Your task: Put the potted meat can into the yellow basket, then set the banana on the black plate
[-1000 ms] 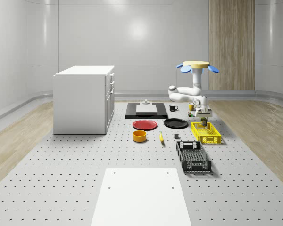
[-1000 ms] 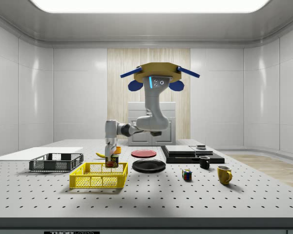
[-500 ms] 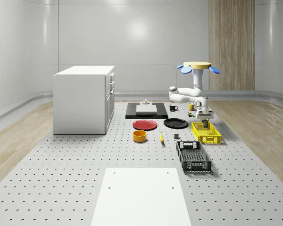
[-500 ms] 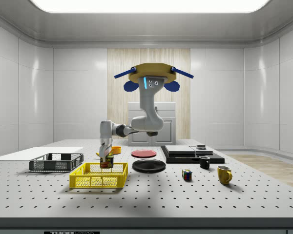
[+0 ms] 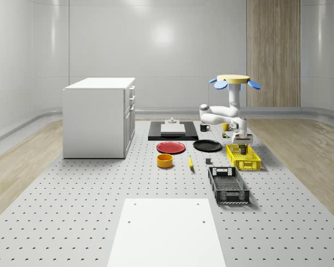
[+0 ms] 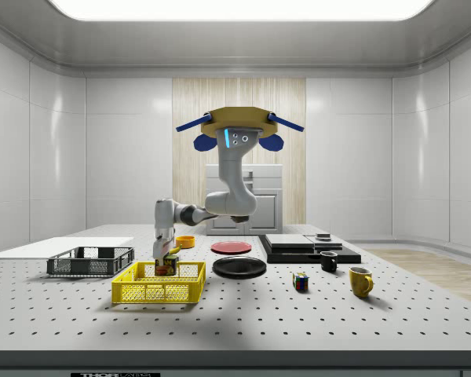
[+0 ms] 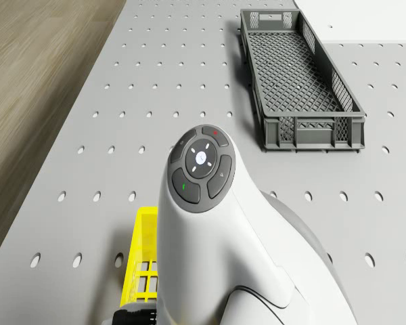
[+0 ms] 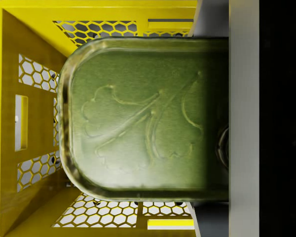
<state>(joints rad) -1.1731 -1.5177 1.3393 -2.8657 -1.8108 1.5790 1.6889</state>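
The gripper is clamped on the green-topped metal potted meat can, held low inside the yellow perforated plastic basket while the drone hovers above the table, off the basket's far side. If released tilted, or nearer the wall at the can's 9 o'clock in the wrist view, the can could tip onto its side. A snagged finger might drag the light basket.

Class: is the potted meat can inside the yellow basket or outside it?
Inside: the potted meat can, held in the gripper, sits between the yellow basket walls.
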